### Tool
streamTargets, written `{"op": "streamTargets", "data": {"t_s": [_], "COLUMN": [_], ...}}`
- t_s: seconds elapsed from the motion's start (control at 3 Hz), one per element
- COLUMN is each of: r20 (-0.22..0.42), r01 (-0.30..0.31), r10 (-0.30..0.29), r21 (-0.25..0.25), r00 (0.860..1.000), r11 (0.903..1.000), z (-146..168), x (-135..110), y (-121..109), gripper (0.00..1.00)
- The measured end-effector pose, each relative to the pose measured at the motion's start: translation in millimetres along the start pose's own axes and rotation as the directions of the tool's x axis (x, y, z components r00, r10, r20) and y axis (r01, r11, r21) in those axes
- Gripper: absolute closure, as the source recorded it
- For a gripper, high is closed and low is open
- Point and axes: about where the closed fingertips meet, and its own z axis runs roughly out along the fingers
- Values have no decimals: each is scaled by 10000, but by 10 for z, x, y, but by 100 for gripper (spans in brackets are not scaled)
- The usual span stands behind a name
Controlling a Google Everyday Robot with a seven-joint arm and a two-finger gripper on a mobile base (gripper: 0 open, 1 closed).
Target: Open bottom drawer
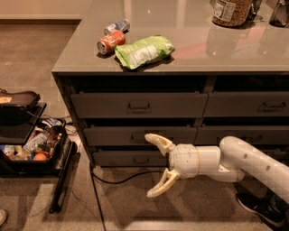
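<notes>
Gripper: my gripper (148, 166) hangs low, near the left drawer column, its curved cream fingers spread wide around nothing.
Bottom drawer: the bottom drawer (115, 158) is lowest on the left, just above the floor, with a slim matte grey front.
Hidden: my wrist covers its right end, and I can barely make out the handle.
Counter: a crinkled green bag (143, 51) lies on the glossy top.

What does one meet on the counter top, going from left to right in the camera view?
Red can → green bag → jar. Lower down, the open gripper hangs in front of the bottom drawer.
</notes>
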Motion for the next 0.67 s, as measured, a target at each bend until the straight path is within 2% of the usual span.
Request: {"op": "streamTargets", "data": {"t_s": [0.33,0.67], "r20": [-1093,-1335], "r01": [390,423], "r10": [-266,-207], "r21": [1122,1604], "r00": [9937,9908], "r11": [9929,9862], "z": [44,32], "x": [301,363], "y": [-145,-279], "gripper": [0,0]}}
